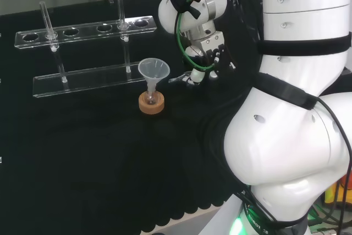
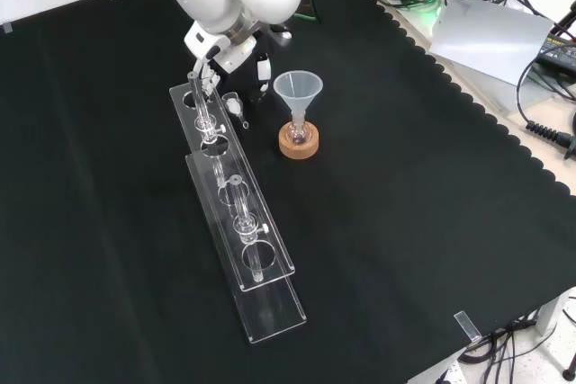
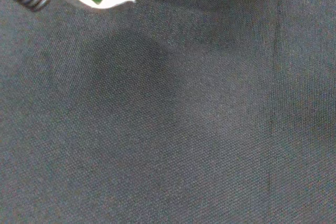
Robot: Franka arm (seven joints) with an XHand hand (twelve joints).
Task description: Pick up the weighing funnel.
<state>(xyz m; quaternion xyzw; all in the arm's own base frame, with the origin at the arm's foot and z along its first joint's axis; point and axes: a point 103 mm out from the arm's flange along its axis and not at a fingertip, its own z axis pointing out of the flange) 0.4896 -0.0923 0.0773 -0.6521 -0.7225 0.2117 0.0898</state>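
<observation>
A clear two-tier rack (image 2: 270, 269) with round holes and thin upright tubes (image 2: 204, 101) stands left of the funnel (image 2: 298, 90) in the front view. Between them, by the funnel's cork ring (image 2: 298, 142), lies the small, glassy weighing funnel (image 2: 236, 107), hard to make out. The hand (image 1: 209, 50) hangs over it, its fingers about half open. The cloth (image 3: 168, 129) is woven.

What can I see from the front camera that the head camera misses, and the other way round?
Front view: a grey box and cables beyond the cloth. Head view: the arm's big lower links. Both: the funnel on its cork ring, the clear rack and the black cloth.
</observation>
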